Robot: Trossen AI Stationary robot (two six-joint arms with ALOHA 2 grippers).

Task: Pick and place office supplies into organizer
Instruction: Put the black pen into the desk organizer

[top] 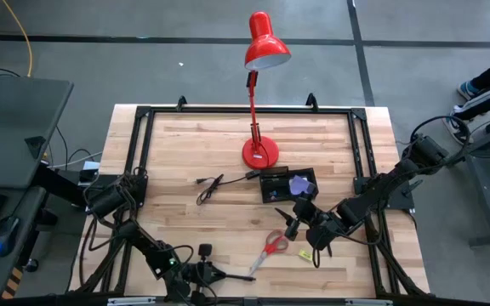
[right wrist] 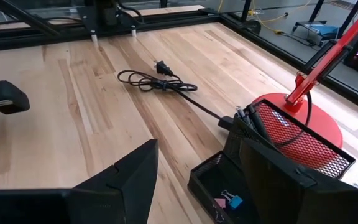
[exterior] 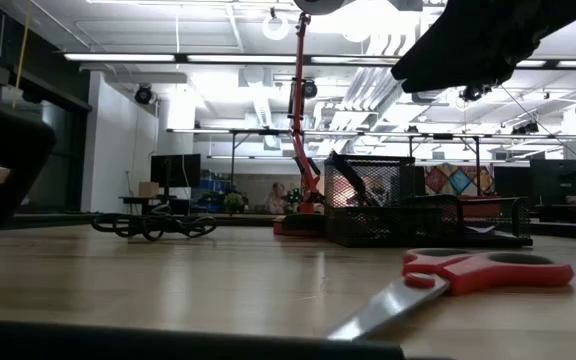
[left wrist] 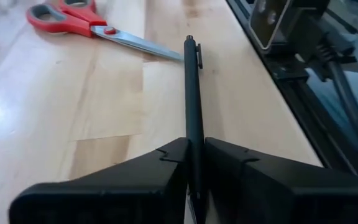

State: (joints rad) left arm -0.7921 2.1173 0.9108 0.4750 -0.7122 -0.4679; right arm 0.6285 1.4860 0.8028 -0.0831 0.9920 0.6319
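A red lamp (top: 259,85) stands on the wooden table (top: 185,153), its round base (top: 260,154) near the table's middle and its shade (top: 265,42) reaching out past the far edge. A coiled black cable (top: 209,187) lies on the table beside the base, toward the left arm's side, its plug (right wrist: 161,67) at the end away from the lamp. A black frame (top: 143,119) runs around the table's edge. Off the table, far from the lamp on the left arm's side, stands a dark desk (top: 11,127). In the low view, ceiling strip lights (exterior: 128,57) run across the room behind the lamp.
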